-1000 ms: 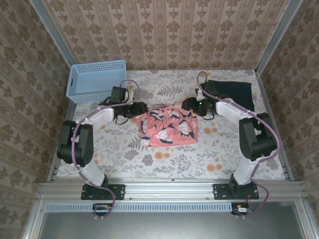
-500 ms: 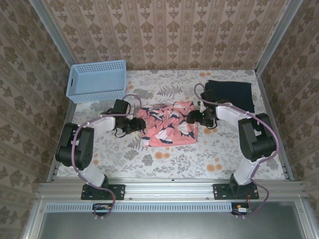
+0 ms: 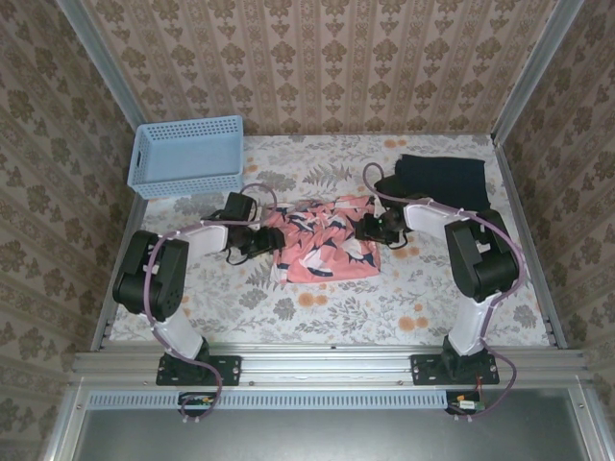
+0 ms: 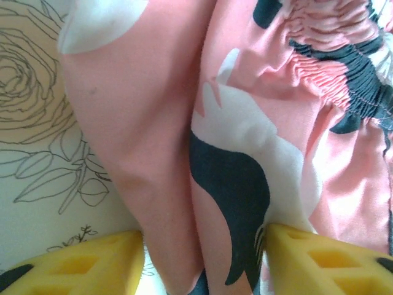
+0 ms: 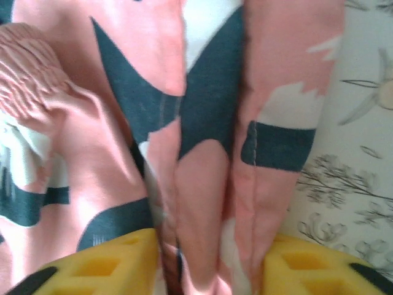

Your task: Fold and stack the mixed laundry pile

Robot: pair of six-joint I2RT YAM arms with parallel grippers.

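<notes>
- Overhead view, coral-pink garment [image 3: 322,248]: crumpled at the centre of the floral table [image 3: 336,309], print of navy and white leaf shapes facing up.
- Overhead view, navy garment [image 3: 442,181]: flat at the far right corner, apart from the coral-pink garment.
- Overhead view, light blue perforated basket [image 3: 187,156]: far left corner, well apart from both garments.
- Overhead view, left gripper [image 3: 267,237]: low at the left edge of the coral-pink garment; right gripper [image 3: 370,230]: low at its right edge. Jaw state not readable from above.
- Left wrist view: raised fold of the coral-pink garment filling the gap between the yellow pads [image 4: 80,267], cloth touching both, jaws still closing on the fold. Gathered elastic band [image 4: 344,80] at upper right, bare table at left.
- Right wrist view: several upright pleats of the same garment bunched between the yellow pads [image 5: 307,264], jaws still closing on the cloth. Puckered elastic at upper left, strip of table at right.
</notes>
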